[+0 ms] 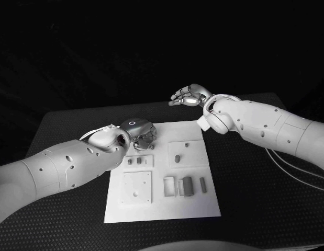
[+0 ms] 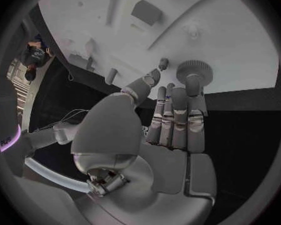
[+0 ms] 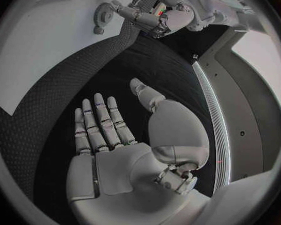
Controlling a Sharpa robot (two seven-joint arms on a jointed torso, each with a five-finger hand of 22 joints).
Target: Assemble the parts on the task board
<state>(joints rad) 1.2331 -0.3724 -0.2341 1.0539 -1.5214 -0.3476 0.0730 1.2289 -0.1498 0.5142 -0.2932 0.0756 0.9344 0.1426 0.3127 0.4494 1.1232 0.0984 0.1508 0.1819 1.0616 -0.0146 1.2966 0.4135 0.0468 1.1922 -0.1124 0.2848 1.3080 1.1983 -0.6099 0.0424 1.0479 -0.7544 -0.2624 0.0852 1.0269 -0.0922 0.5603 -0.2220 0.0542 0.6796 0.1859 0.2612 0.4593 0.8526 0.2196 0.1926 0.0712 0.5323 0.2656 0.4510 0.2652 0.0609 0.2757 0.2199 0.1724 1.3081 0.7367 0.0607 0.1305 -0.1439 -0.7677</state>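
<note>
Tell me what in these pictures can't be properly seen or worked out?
- Head view: the left hand covers the task board's upper left corner, hiding what lies beneath it.
- Head view: the small parts on the board are too tiny to tell their fine details.
- Left wrist view: whether the fingertips touch the gear is unclear.

A black table [image 1: 282, 209] with a finely dotted, textured top fills the area. Thin pale cables [image 1: 298, 170] trail across its right side.
</note>
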